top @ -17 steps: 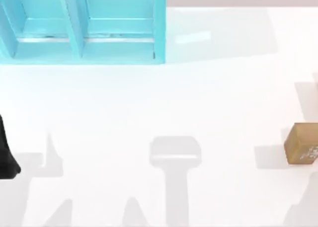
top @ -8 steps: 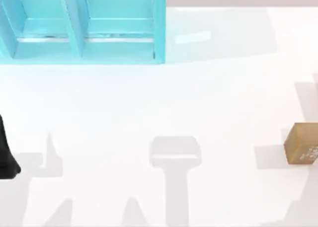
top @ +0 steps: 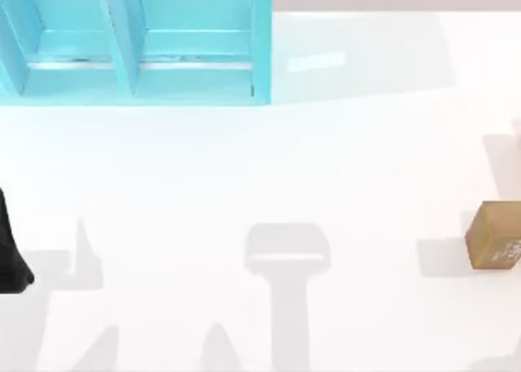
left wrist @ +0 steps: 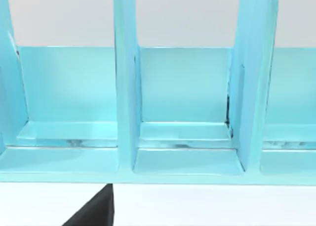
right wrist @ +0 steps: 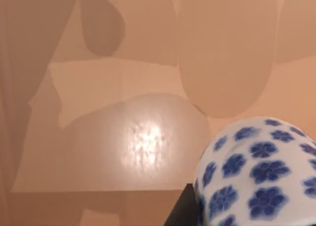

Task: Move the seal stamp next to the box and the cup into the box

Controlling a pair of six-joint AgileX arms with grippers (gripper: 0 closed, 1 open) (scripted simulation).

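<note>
Top view: a small tan-brown wooden block, the seal stamp [top: 494,234], rests on the white counter [top: 269,168] at its right edge, partly cut off, well apart from the light-blue compartmented box [top: 134,42] at far left. Right wrist view: the white porcelain cup [right wrist: 259,174] with blue flowers appears close up; the right pincer's grip cannot be told. The left arm [top: 10,250] is parked at the left edge, its pincer's state indeterminable.

Left arm [top: 10,250]: plain matte black, smooth tapered shape widening to a rounded lower end, cut off at the top view's left edge. No markings, cables or screws visible on it. Left wrist view: a flat black wedge of the left gripper [left wrist: 96,211], sharp-edged. Right wrist view: a small black piece of the right gripper [right wrist: 182,211], no detail.
</note>
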